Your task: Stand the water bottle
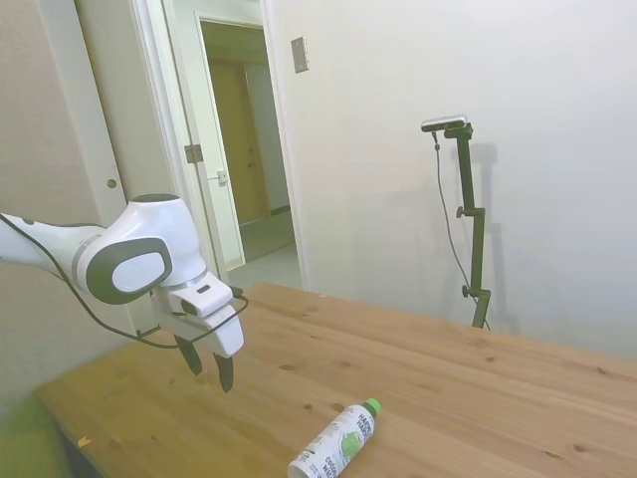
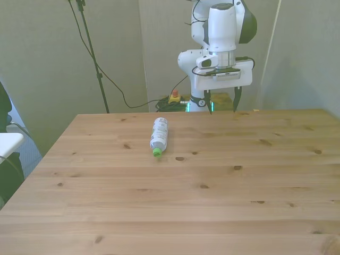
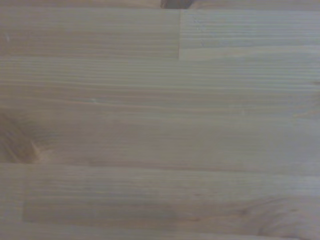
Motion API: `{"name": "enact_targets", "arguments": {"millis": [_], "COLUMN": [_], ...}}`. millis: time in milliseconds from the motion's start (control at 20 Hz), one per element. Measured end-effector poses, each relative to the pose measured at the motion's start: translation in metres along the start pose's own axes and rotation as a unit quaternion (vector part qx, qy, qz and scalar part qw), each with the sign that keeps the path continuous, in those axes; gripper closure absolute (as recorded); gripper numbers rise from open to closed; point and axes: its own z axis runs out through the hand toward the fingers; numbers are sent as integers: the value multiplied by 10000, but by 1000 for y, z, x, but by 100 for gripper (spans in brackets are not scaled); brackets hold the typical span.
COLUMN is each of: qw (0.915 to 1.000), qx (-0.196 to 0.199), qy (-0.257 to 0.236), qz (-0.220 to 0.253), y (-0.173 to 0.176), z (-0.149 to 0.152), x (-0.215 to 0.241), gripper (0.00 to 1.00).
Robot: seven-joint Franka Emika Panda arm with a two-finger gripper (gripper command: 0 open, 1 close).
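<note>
The water bottle (image 2: 159, 136) lies on its side on the wooden table (image 2: 175, 202), its green cap pointing toward the near edge in the front view. In the side view the water bottle (image 1: 336, 441) lies at the bottom edge, label up. My gripper (image 2: 222, 105) hangs open above the table's far edge, to the front view's right of the bottle and well apart from it. In the side view the gripper (image 1: 209, 370) hovers above the wood, left of the bottle, with nothing between its fingers. The wrist view holds only bare table planks (image 3: 160, 130).
An open doorway (image 1: 249, 159) stands behind the table in the side view. Cables and a small yellow box with a red button (image 2: 173, 97) lie by the robot's base, behind the table's far edge.
</note>
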Motion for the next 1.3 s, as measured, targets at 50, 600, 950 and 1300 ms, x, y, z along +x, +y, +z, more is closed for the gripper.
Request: {"name": "enact_targets", "arguments": {"millis": [50,600,950,1300], "qw": [10000,9939,9869,9872], "qx": [-12,-117,-288,-342], "qy": [6,931,1239,1274], "qz": [6,571,991,896], "y": [0,33,54,43], "z": [0,-26,-17,15], "x": [0,109,180,196], "gripper": [0,0,0,0]}}
